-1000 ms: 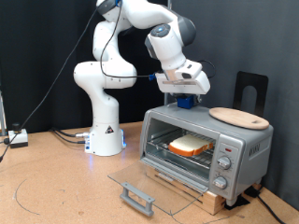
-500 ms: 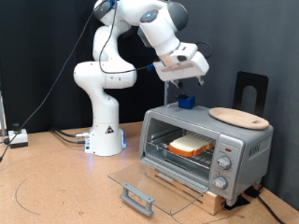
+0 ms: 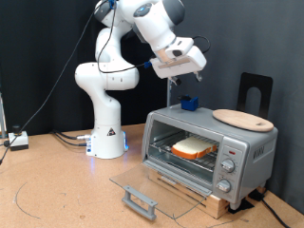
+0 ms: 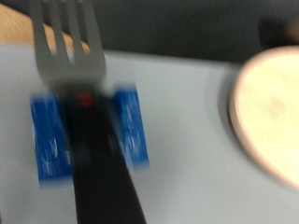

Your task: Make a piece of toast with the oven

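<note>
The silver-grey oven (image 3: 249, 144) stands at the exterior view's right with its glass door (image 3: 142, 185) folded down flat. The piece of toast (image 3: 195, 147) lies on the rack inside. My gripper (image 3: 177, 74) hangs high above the oven's top, open and empty. In the wrist view a fork (image 4: 70, 47), with metal tines and a black handle, is in a blue holder (image 4: 131, 131) on the oven's top (image 4: 187, 103). The fingers do not show in the wrist view.
The blue holder (image 3: 190, 103) and a round light wooden board (image 3: 242, 119) sit on the oven's top; the board's edge also shows in the wrist view (image 4: 271, 112). A black stand (image 3: 255, 90) is behind the oven. The arm's white base (image 3: 106, 138) stands left of the oven.
My gripper has risen from the blue holder on the oven's top, without the fork. The toast and the oven have not moved.
</note>
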